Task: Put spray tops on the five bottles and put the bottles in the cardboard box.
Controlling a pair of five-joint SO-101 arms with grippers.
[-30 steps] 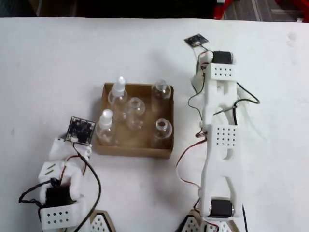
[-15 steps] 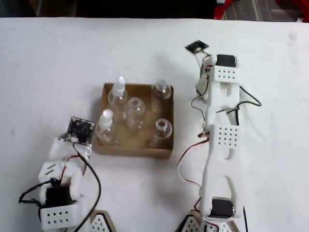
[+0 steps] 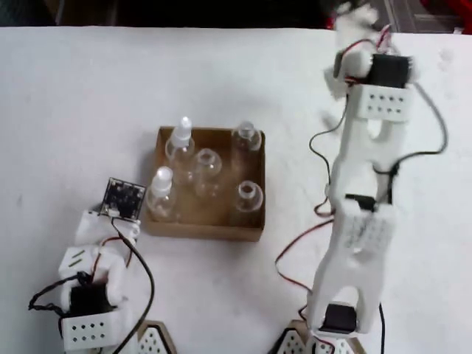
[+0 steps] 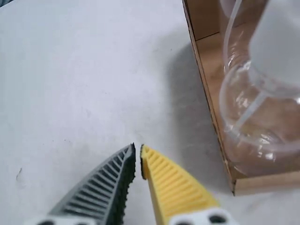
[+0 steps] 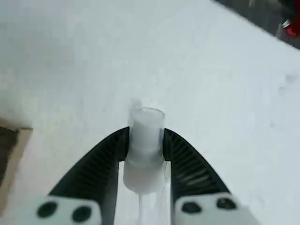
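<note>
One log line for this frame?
right gripper shut on spray top | left gripper shut, beside cardboard box | two of five bottles capped

table: white table [image 3: 88, 88], bare beneath the left claw [image 4: 138, 154]
cardboard box [image 3: 203, 227]: on the table, just beside that claw

- High view: the table [image 3: 110, 81] was bright and evenly lit; the room [image 3: 184, 11] behind it was dark.
- Left wrist view: a soft shadow lay on the table beside the cardboard box [image 4: 206, 47]; the bottle [image 4: 262, 112] showed glare streaks.
- Right wrist view: the table was washed out to near white; the spray top [image 5: 144, 150] barely stood out.
</note>
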